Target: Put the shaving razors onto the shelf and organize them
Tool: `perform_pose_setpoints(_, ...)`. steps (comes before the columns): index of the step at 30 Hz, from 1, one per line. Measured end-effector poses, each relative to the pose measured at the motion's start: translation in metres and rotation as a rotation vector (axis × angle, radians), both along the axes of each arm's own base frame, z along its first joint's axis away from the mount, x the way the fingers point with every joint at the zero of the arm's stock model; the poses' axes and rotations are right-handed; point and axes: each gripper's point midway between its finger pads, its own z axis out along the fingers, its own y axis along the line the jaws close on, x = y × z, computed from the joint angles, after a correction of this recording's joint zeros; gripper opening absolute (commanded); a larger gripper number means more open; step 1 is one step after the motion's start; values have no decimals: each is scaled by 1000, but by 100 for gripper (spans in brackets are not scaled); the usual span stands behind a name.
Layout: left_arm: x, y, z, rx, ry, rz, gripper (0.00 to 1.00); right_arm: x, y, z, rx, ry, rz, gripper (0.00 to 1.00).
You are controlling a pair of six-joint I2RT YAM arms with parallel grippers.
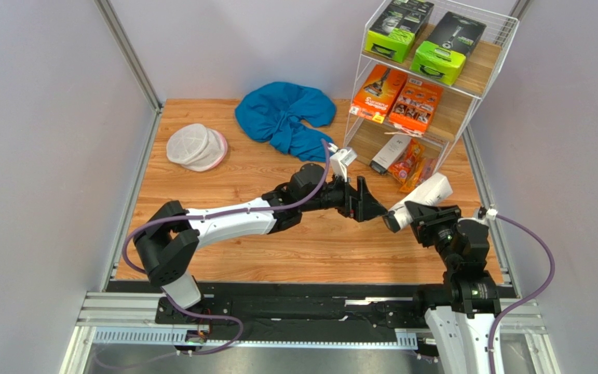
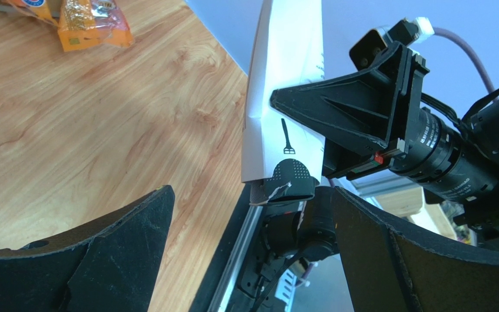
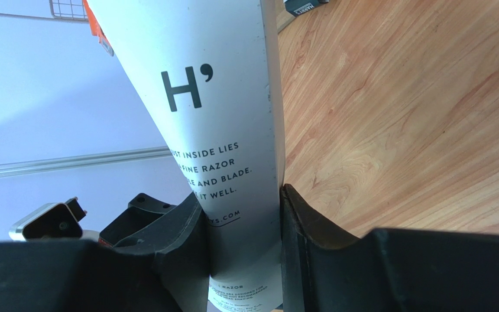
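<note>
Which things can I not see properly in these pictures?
Top view: back of the bottom tier of the shelf, covered by the boards above.
Right wrist view: lower print on the white box, partly covered by fingers of the right hand.
Left wrist view: the orange bags, cut off by the top edge.
Top view: whether the left hand touches the white box; too small.

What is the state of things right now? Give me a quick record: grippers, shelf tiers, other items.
left gripper: open, empty, next to the held box
right gripper: shut on slim white box
shelf top tier: two lime-green boxes
middle tier: two orange cartons
bottom tier: second white box, two orange-trimmed bags
table: blue cloth, white mesh pouch
</note>
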Motion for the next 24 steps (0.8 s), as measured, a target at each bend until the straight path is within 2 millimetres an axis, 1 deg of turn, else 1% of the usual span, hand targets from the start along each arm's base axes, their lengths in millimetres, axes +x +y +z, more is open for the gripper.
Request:
perform_pose_setpoints(4, -7, -11, 2, 16, -23, -42, 99, 1, 0, -2, 12, 12, -4, 23)
perform_pose_setpoints(11, -28, -36, 8, 8, -43, -133, 99, 1, 1, -2, 24, 18, -2, 23)
perform_pose_setpoints(14, -32, -41, 7, 16, -45, -153, 99, 2, 2, -3, 24, 24, -1, 24)
perform_pose_setpoints(16, -31, -44, 3, 25, -39, -157, 98, 2, 2, -3, 25, 26, 0, 24)
perform_pose_setpoints(18, -32, -45, -1, 31, -34, -162, 95, 2, 3, -2, 27, 27, 6, 24)
perform_pose_setpoints(21, -35, -47, -9, 47, -23, -172, 88, 2, 5, 1, 32, 24, 16, 24)
perform_pose_setpoints(22, -36, -48, -12, 53, -19, -176, 82, 2, 6, 2, 37, 21, 21, 24)
perform_pose_setpoints(24, -38, -49, -16, 59, -16, -182, 77, 1, 7, 6, 43, 13, 29, 24)
